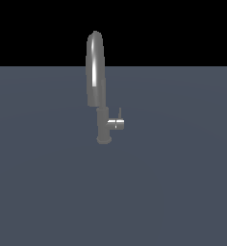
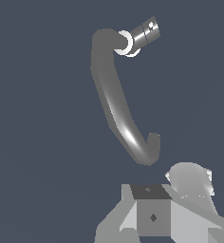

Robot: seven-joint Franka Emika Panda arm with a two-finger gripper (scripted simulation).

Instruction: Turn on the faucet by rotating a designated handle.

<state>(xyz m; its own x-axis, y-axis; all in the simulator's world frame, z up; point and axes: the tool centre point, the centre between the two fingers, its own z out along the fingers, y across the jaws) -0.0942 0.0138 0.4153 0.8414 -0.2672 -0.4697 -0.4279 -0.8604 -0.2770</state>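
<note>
The faucet is a tall glossy grey tap with a narrow high-arched spout on a short base column, standing on the flat grey floor. The handle is a short metal stub jutting from the base toward the exterior view's right, with a thin pin pointing up at its tip. The wrist view looks down on the spout and on the handle. My gripper shows only in the wrist view, above and apart from the faucet, near the spout's outlet end. Its fingers stand apart and hold nothing. It is out of the exterior view.
A flat dark grey floor spreads around the faucet on all sides. No other object shows in either view.
</note>
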